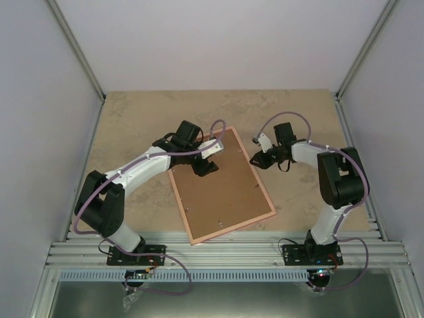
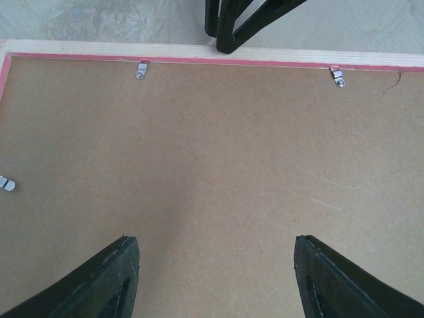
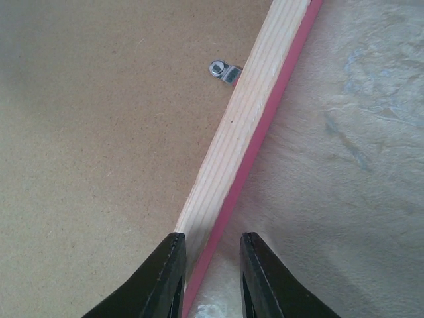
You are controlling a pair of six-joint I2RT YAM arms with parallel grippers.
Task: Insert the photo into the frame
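Photo first: you cannot see it in any view. It may already lie under the backing board (image 1: pixel 222 192), but nothing here settles that.

The frame (image 1: pixel 232 228) lies face down on the table (image 1: pixel 132 119), tilted across the centre of the top view, with its bare wood rail and pink outer edge turned up. The brown board sits inside the rail, and small metal clips (image 2: pixel 142 69) show along its upper edge in the left wrist view. I judge they are meant to hold the board in, though you cannot tell whether they are pressed flat.

Your left hand (image 1: pixel 205 165) hangs over the upper part of the board, near the top corner of the frame. Its fingers are spread wide and carry nothing. That pose would suit pressing the board down or reaching for a clip.

Your right hand (image 1: pixel 257 159) is at the upper right rail. Its fingers are drawn close, and in the right wrist view the pink edge runs up between them at the bottom centre, with a clip (image 3: pixel 225 70) just beyond. It looks placed to steady or nudge the frame from outside. You cannot tell whether it grips the rail or only brackets it.

Check for the print before you fasten anything.
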